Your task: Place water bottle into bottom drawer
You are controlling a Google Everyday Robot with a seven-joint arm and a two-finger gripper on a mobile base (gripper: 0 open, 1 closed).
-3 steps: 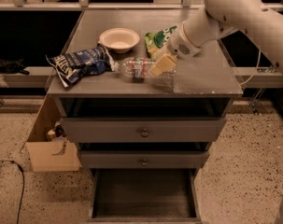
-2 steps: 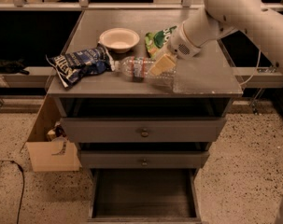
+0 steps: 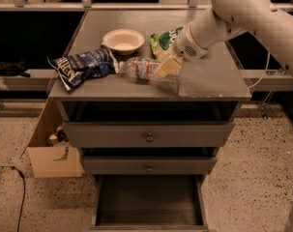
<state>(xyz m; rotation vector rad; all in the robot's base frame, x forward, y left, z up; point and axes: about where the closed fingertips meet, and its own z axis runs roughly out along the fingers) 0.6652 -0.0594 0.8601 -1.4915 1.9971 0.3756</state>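
Note:
The water bottle (image 3: 139, 68) lies on its side on the grey cabinet top (image 3: 213, 76), white cap pointing left toward the chip bag. My gripper (image 3: 167, 66) reaches down from the upper right on the white arm and sits over the bottle's right half, touching or nearly touching it. The bottom drawer (image 3: 148, 201) is pulled out below the cabinet front, its dark floor bare.
A white bowl (image 3: 123, 40), a blue chip bag (image 3: 80, 65) and a green snack bag (image 3: 164, 36) lie on the top near the bottle. Two upper drawers (image 3: 149, 137) are partly open. A cardboard box (image 3: 51, 151) stands on the floor at the left.

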